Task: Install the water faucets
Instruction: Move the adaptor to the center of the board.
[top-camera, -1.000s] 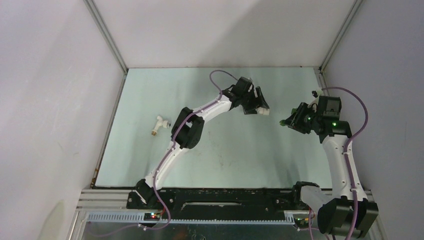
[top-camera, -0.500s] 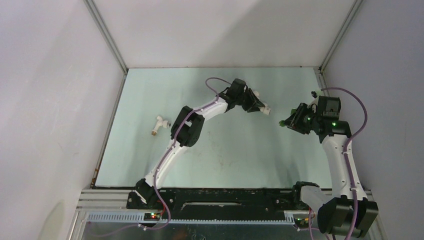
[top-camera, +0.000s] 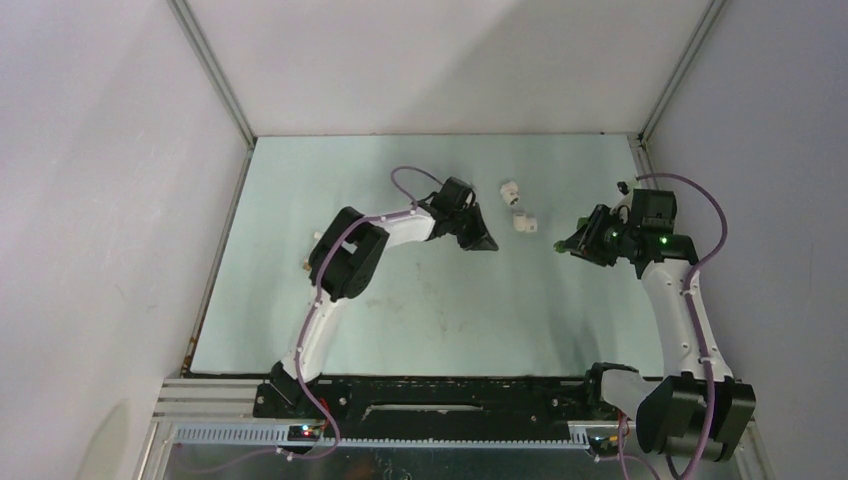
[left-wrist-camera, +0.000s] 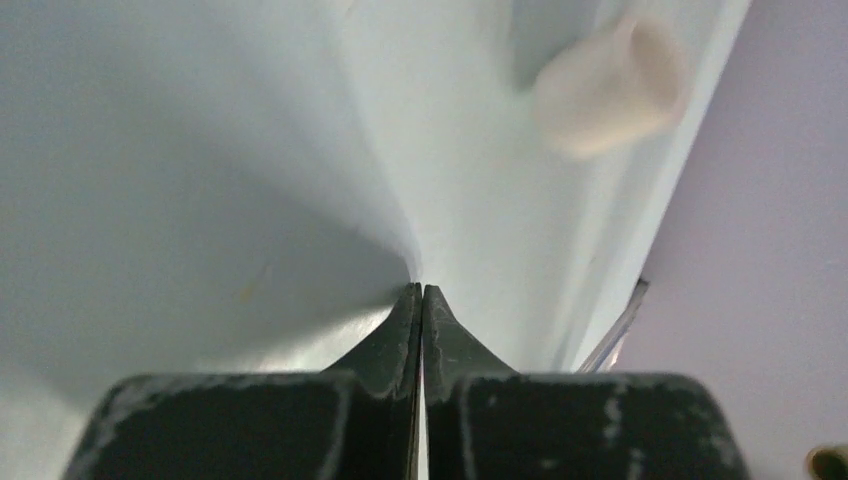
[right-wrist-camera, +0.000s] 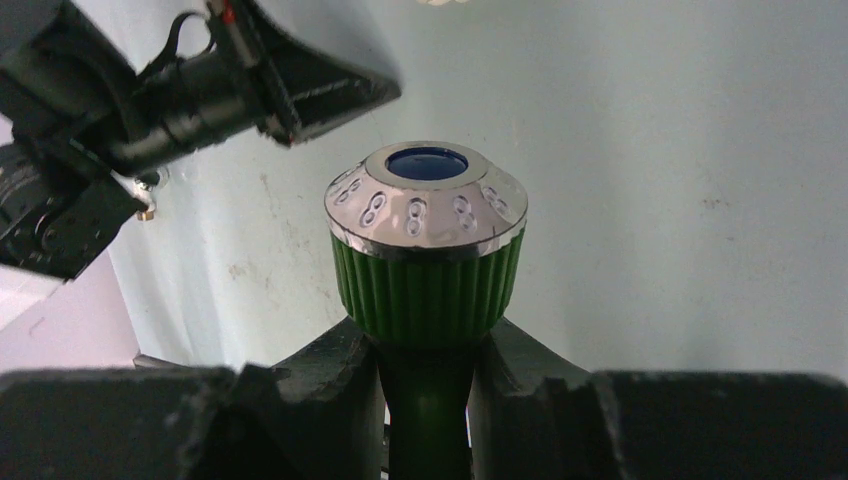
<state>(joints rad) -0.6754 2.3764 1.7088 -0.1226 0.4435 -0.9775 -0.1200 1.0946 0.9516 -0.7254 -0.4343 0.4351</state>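
Left gripper (top-camera: 482, 240) has drawn back from the white fitting (top-camera: 524, 222) at upper centre and clenched empty; right gripper (top-camera: 578, 244) grasps green faucet (right-wrist-camera: 425, 270); joining not yet done

Left gripper (top-camera: 486, 244) back leftward, clear of the white pipe fitting (top-camera: 524, 222), jaws now together
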